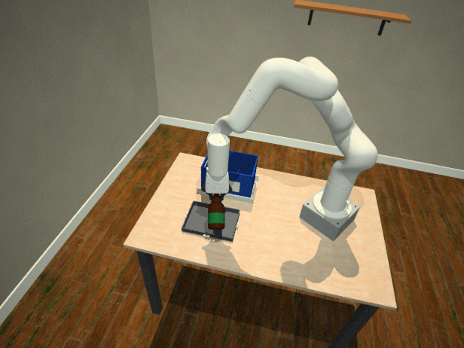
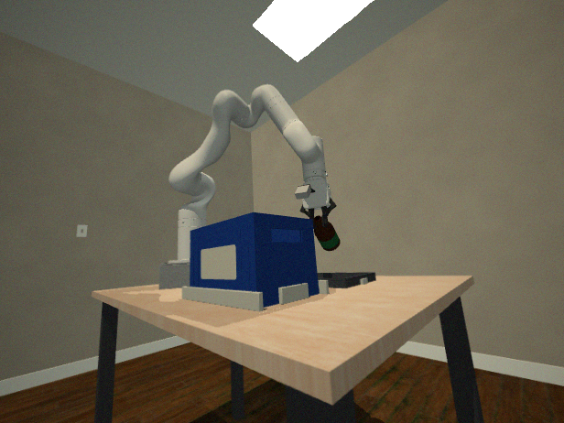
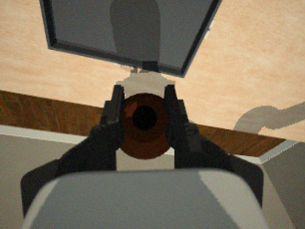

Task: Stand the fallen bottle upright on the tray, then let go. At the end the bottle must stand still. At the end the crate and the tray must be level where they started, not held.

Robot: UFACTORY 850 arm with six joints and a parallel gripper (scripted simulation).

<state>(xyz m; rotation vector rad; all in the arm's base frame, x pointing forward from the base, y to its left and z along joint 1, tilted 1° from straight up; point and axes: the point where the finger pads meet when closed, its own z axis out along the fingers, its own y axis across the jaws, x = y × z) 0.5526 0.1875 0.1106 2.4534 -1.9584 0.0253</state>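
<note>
1. Pincer [image 2: 319, 214] hangs from the white arm [image 1: 286, 83] above the bench [image 1: 286, 241], clenched on the neck end of the brown bottle [image 2: 326, 234]; the dark fingers press either side of it in the wrist view.
2. Bench surface is pale wood on dark legs; the arm's grey base [image 1: 328, 215] sits on one side of it, well apart from the tray.
3. Around the bench lie a dark plank floor [image 1: 94, 271], grey-beige walls with a white skirting board, a wooden shelf [image 1: 352, 11] high on one wall and a bright ceiling panel [image 2: 311, 23].
4. Blue crate [image 2: 254, 256] stands on the bench between low pale blocks, beside the dark flat tray [image 1: 196, 222].
5. Bottle is in the air, clear of the tray and held above it, as the exterior view shows.
6. Its long axis is tilted, not vertical: the neck points up into the pincer, and the base with its green band [image 2: 332, 243] slants down and away from the crate.
7. From the wrist view the bottle is seen end-on, with the tray [image 3: 75, 30] lying beyond it on the bench.
</note>
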